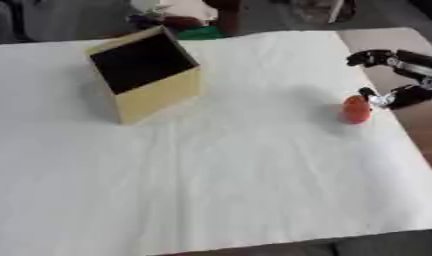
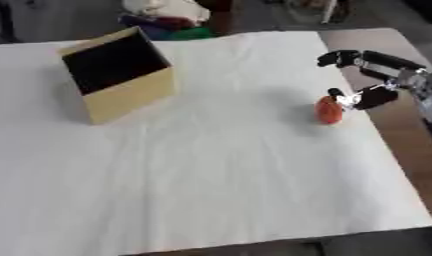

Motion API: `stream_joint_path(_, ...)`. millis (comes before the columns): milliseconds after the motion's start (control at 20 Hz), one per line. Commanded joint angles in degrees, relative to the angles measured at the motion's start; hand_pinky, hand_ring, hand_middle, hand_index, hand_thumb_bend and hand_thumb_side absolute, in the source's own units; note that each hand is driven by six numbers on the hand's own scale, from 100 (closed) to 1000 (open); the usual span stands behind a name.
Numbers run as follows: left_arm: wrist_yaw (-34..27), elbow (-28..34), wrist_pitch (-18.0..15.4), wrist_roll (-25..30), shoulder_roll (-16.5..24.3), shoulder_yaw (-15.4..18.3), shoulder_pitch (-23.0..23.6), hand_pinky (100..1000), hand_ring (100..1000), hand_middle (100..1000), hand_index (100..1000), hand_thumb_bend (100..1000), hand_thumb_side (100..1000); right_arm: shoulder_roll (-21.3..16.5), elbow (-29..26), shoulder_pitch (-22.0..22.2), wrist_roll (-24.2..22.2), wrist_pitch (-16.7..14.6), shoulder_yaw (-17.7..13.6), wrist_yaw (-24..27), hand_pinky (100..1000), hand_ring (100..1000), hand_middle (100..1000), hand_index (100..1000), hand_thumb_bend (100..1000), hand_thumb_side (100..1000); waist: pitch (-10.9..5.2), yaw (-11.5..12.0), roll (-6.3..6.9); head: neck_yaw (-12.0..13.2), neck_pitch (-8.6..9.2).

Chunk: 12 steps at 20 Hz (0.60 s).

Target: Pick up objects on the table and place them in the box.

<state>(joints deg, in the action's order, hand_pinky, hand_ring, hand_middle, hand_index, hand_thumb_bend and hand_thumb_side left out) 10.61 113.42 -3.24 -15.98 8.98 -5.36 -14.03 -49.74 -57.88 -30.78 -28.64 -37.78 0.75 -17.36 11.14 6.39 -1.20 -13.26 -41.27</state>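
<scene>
Box (image 1: 148,75) stands tilted, dark inside; orange object (image 1: 356,109) lies well apart.

You look down on a table (image 1: 412,125) of brown wood, mostly covered by a white sheet (image 1: 219,175). Beyond its far edge, a blurred heap of white, red and green items (image 2: 167,20) on a dark floor.

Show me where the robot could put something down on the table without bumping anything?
The widest bare room is the white sheet in front, below the yellow box and the orange object. There is also a clear stretch between those two. It is crowded only at the right edge, where the right hand is open beside the orange object.
</scene>
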Motion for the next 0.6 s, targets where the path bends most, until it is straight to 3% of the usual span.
stream_joint_path(50, 0.25, 0.93, -0.06, 0.08, 0.73, 0.03, -0.44, 791, 661, 615, 866, 100, 798, -2.19, -0.16, -1.14, -9.77, -10.15, -0.31, -0.70, 931, 1000, 965, 942, 100, 270, -0.96, 0.09, -0.21, -0.14, 0.16)
stream_joint_path(600, 0.29, 0.93, -0.05, 0.16, 0.81, -0.01, -0.58, 791, 660, 614, 866, 100, 798, -1.74, 2.10, -1.06, -9.48, -10.56, 0.05, -6.52, 941, 1000, 972, 929, 100, 315, -0.95, 0.27, -0.35, -0.43, 0.12)
